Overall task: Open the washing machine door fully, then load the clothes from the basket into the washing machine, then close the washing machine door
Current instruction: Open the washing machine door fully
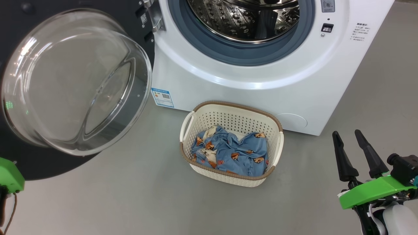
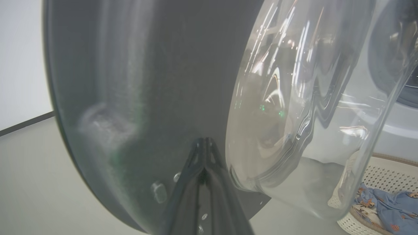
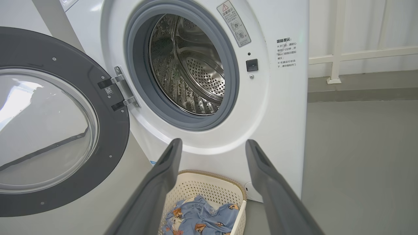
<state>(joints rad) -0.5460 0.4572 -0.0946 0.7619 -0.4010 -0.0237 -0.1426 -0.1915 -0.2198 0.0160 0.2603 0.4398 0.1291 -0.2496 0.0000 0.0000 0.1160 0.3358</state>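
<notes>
Glossy black rim, bulging clear glass middle: that's the big round washing machine door (image 1: 75,85), swung wide open on its metal hinge (image 3: 122,91) to the left of the big white box-shaped front-loading washing machine (image 1: 248,91). You can see the perforated steel drum (image 1: 245,19) inside the grey rubber gasket (image 1: 241,55).

On the floor just in front of the machine, below the opening, sits the small cream-white perforated plastic basket (image 1: 233,105) with a brown woven-look rim. The light-blue clothes (image 1: 232,151) with orange-brown cartoon animals are bunched in the bottom of it.

Over at the door, the left gripper (image 2: 204,142) has its fingers pressed together, tips right up at the black rim, though I can't tell if they touch. Off to the basket's right and well apart from it, the right gripper (image 1: 346,133) hangs with fingers spread wide.

The smooth plain grey floor (image 1: 130,199) runs back to a white wall (image 3: 375,26) with a white rail frame (image 3: 336,42).
</notes>
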